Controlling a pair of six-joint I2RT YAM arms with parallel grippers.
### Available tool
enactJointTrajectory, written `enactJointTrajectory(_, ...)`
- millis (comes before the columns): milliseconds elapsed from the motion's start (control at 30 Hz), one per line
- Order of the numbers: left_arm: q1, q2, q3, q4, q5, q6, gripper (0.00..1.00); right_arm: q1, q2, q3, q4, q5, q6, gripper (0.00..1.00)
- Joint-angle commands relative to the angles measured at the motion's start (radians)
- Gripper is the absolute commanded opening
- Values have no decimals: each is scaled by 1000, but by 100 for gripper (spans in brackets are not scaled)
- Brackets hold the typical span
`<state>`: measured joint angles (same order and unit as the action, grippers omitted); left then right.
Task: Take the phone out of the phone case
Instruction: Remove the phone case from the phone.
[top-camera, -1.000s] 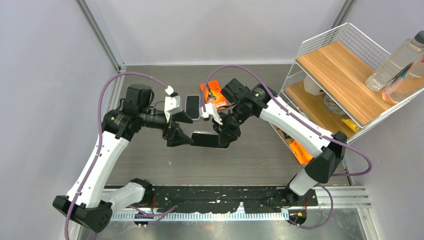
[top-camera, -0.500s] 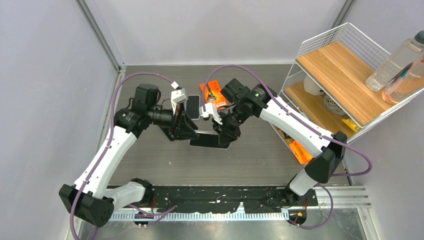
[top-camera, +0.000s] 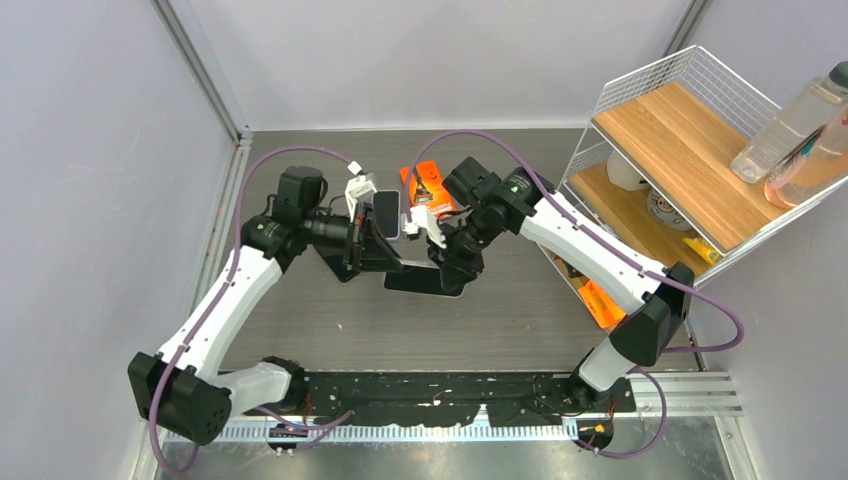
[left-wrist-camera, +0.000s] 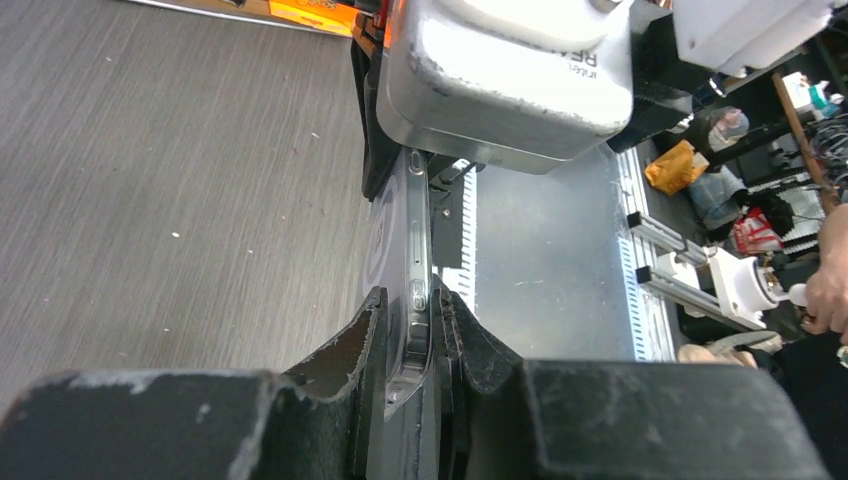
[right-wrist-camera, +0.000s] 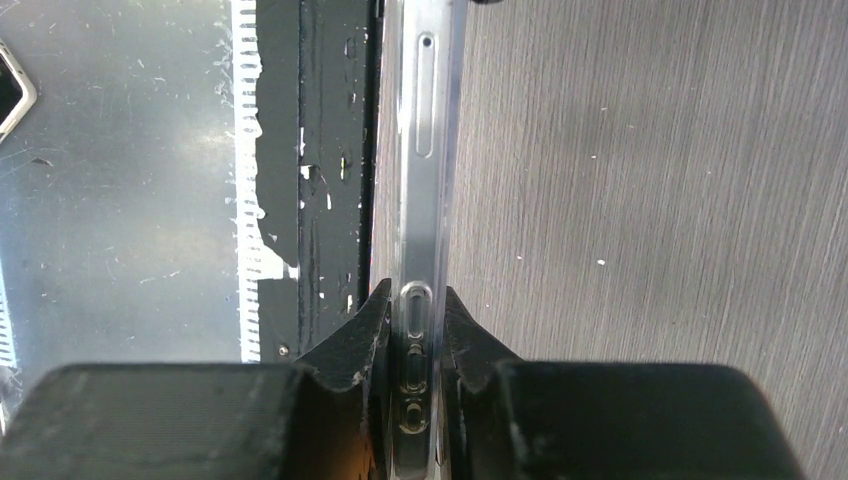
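The phone (top-camera: 425, 279), a dark slab in a clear phone case, is held on edge above the table between both arms. My left gripper (top-camera: 385, 265) is shut on its left end. In the left wrist view the black fingers (left-wrist-camera: 375, 335) press both faces of the clear case (left-wrist-camera: 417, 230). My right gripper (top-camera: 455, 262) is shut on the right end. In the right wrist view its jaws pinch the cased phone's edge (right-wrist-camera: 425, 120), with the side buttons between them. The phone sits fully inside the case.
A second phone-like slab with a light rim (top-camera: 385, 213) lies on the table behind the grippers, next to an orange package (top-camera: 425, 185). A wire shelf (top-camera: 690, 130) with bottles (top-camera: 790, 120) stands at the right. Another orange item (top-camera: 600, 302) lies beneath it.
My left arm moved right toward the phone, and its jaws went from wide open to shut on the phone's left end. The right gripper and phone stayed put.
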<state>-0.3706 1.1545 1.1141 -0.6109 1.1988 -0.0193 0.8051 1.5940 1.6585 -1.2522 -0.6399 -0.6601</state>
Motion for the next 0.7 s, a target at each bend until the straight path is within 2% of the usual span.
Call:
enactJointTrajectory(0,2,38,-15,91,94,-103,0,10,-43,18,91,-18,-1,5)
enactJointTrajectory(167,4,83,-23,159,142,-196,0,29,-58,7,106,26,-1,5)
enactJointTrajectory(400,10,125,-72,370,177,-395,0,58,-89,-5,139,102,3,5)
enactJointTrajectory(667,17,188,-75,460,185,-471,0,87,-109,-6,151,158,-1,5)
